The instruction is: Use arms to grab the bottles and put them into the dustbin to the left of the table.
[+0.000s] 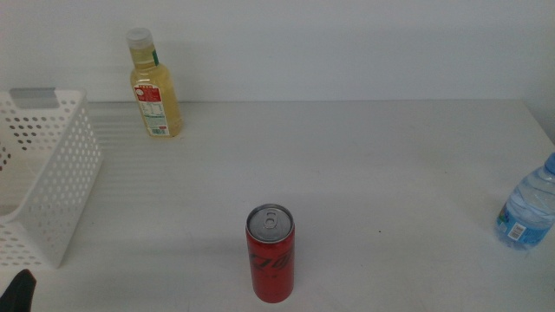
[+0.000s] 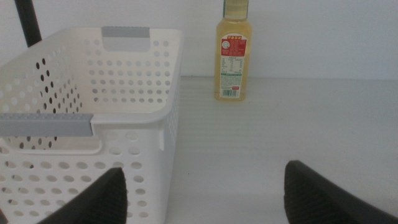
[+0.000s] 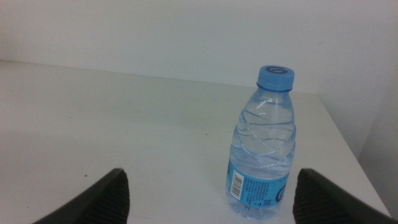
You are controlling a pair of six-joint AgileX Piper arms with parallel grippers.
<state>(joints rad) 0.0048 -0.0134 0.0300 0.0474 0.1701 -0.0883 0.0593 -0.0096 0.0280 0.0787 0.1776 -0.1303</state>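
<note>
Standing on the white table (image 1: 364,173) are a yellow bottle (image 1: 154,87) at the back near the white basket (image 1: 52,173), a red can (image 1: 270,264) in front, and a water bottle (image 3: 264,149) far right. Both the left gripper (image 2: 202,193) and right gripper (image 3: 208,199) are wide open, holding nothing

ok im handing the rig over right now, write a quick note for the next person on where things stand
Left gripper: open, holding nothing, low beside the dustbin, facing the yellow-liquid bottle.
Right gripper: open, holding nothing, facing the water bottle.
Things: all upright on the table. Yellow-liquid bottle at the back near the dustbin; red can at the front centre; water bottle at the right edge.
Done: nothing shows in the visible part of the dustbin.
Left: grab both bottles and drop them in the dustbin.
</note>
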